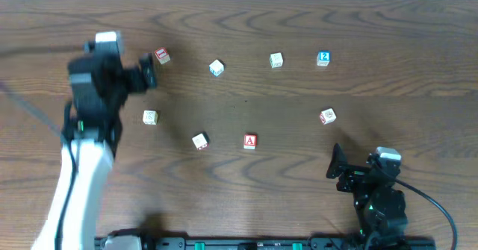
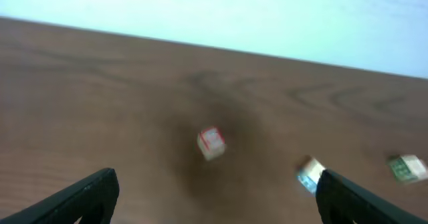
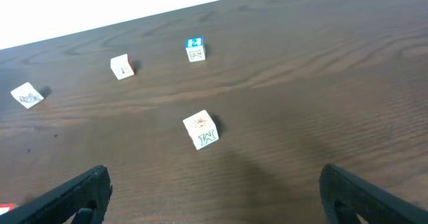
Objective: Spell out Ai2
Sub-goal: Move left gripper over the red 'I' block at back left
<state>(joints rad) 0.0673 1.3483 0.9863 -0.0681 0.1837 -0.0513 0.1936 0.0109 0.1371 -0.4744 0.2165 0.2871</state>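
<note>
Small letter cubes lie scattered on the brown table. The red "A" cube (image 1: 249, 141) sits front of centre. The blue "2" cube (image 1: 323, 57) is at the back right and also shows in the right wrist view (image 3: 194, 49). A red-framed cube (image 1: 162, 55) lies at the back left; its letter is blurred. My left gripper (image 1: 147, 72) is open and empty just short of it, and the cube lies ahead of the fingers (image 2: 217, 204) in the left wrist view (image 2: 210, 142). My right gripper (image 1: 336, 164) is open and empty at the front right (image 3: 214, 197).
Other cubes: a blue-edged one (image 1: 216, 68), a green-marked one (image 1: 275, 60), an "M" cube (image 1: 327, 116) (image 3: 202, 130), a white one (image 1: 150, 116) and a red-marked one (image 1: 199, 141). The table's far edge meets a white wall.
</note>
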